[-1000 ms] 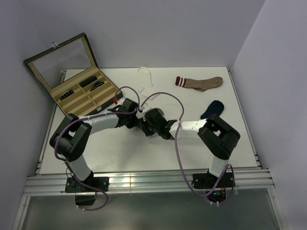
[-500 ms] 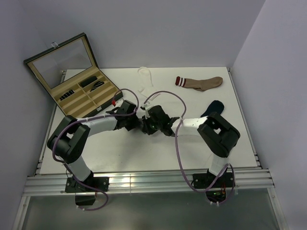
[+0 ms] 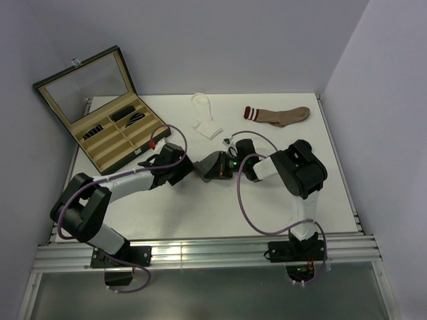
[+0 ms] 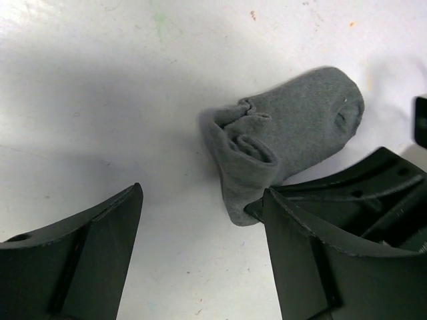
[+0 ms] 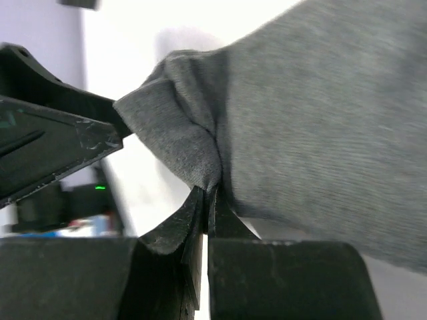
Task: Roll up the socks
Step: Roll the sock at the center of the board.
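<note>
The grey sock (image 4: 293, 140) lies partly rolled in the middle of the surface (image 3: 173, 207). The right tool (image 5: 205, 200) is pressed together, pinching its folded edge. The left tool (image 4: 200, 250) is spread wide just beside it.

Part of grey sock (image 5: 320, 100) cut off by picture edge, case contents (image 3: 137, 118) too small to identify

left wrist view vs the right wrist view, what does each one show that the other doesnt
Only the left wrist view shows the whole dark grey sock as a loose roll lying on the white table, with the left gripper open just short of it. Only the right wrist view shows the right gripper shut on a fold of fabric at the roll's end. Both show the same sock, close up.
</note>
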